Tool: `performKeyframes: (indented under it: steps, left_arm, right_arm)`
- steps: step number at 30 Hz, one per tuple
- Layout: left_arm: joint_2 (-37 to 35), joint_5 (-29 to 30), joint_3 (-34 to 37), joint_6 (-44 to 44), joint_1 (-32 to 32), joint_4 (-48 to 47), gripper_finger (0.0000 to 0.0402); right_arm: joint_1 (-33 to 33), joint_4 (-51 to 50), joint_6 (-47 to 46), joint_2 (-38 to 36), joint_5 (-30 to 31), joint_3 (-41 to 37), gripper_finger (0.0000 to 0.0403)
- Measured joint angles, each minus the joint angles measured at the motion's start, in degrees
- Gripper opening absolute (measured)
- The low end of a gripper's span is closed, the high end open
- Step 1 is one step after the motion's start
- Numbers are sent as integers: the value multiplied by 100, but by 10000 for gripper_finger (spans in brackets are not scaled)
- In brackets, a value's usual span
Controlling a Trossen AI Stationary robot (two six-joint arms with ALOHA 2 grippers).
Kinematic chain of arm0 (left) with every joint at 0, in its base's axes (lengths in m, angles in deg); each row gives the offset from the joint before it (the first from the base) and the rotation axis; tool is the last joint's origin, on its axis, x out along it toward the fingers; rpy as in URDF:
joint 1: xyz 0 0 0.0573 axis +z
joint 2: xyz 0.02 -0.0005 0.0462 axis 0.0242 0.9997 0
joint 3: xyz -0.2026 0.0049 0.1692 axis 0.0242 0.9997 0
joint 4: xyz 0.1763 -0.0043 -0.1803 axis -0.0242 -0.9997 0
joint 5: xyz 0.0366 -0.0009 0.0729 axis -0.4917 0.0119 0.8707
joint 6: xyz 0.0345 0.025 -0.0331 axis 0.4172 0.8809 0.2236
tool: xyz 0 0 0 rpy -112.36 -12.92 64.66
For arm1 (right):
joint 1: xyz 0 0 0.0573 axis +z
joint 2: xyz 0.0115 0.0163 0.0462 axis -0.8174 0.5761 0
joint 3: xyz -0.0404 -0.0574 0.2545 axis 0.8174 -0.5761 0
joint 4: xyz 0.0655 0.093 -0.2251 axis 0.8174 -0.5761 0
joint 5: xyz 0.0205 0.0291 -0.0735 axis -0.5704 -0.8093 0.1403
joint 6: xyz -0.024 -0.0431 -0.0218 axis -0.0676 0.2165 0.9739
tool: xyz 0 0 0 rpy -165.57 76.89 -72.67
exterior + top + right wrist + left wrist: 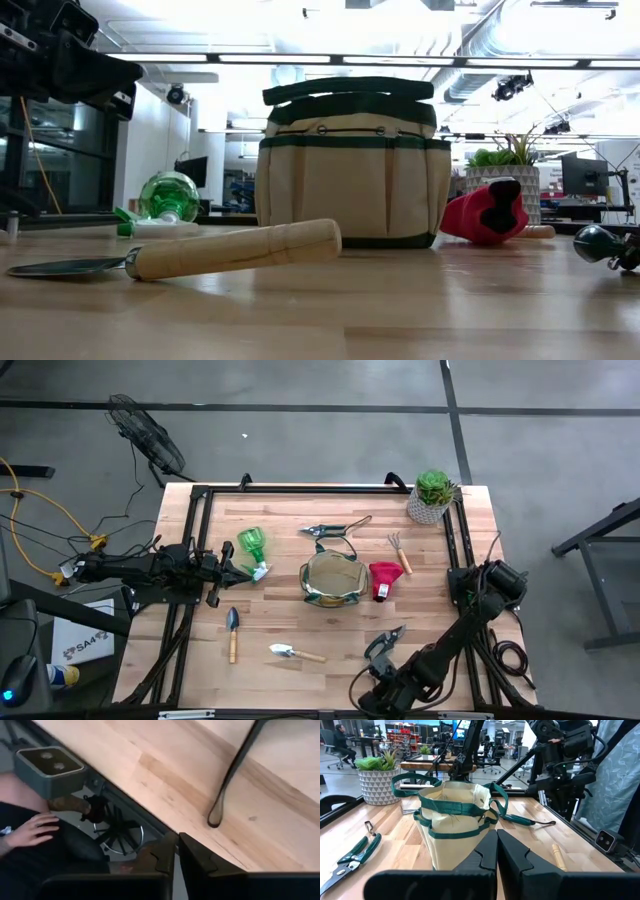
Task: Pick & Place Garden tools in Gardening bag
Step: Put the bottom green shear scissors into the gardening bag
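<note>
Two claws: one at each side of the tabletop.
Left claw: shut tight, holding nothing, near the left edge.
Green spray bottle: lying just beside the left claw's tip.
Long trowel: toward the front left corner.
Small trowel: near the front edge.
Gardening bag: upright in the middle of the tabletop, top open.
Red item: just beside the bag's right side.
Pruners: near the front edge, right of the middle.
Right claw: at the front edge, fingers pinched close, holding nothing.
</note>
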Motion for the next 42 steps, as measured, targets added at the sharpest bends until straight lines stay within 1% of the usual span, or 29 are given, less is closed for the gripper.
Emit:
performKeyframes:
  steps: [2, 6, 8, 11, 14, 19, 25, 35, 42]
  left_arm:
    - [0, 0, 0, 1, 1, 1, 0]
    - [0, 0, 0, 1, -1, -1, 0]
    - [0, 0, 0, 1, 1, 1, 0]
    - [0, 0, 0, 1, 1, -1, 0]
    - [0, 0, 0, 1, 0, 0, 0]
    - [0, 0, 0, -1, 0, 0, 0]
    - [0, 0, 0, -1, 1, -1, 0]
    - [0, 0, 0, 0, 1, -1, 0]
    - [0, 0, 0, -1, 1, -1, 0]
  right_arm:
    - [-14, 34, 13, 0, 8, 0, 53]
    - [-32, 79, 14, 0, 333, 0, 109]
    - [-70, 77, 50, 0, 341, 0, 134]
    - [-128, -10, 57, 0, 353, 0, 157]
    - [-179, -299, 61, 9, 372, 0, 161]
    - [-296, -522, 59, 239, 140, 0, 159]
    - [-368, -553, 34, 537, 163, 0, 158]
    - [-456, -719, 22, 591, 211, 12, 158]
    - [-574, -738, 150, 858, -11, 35, 158]
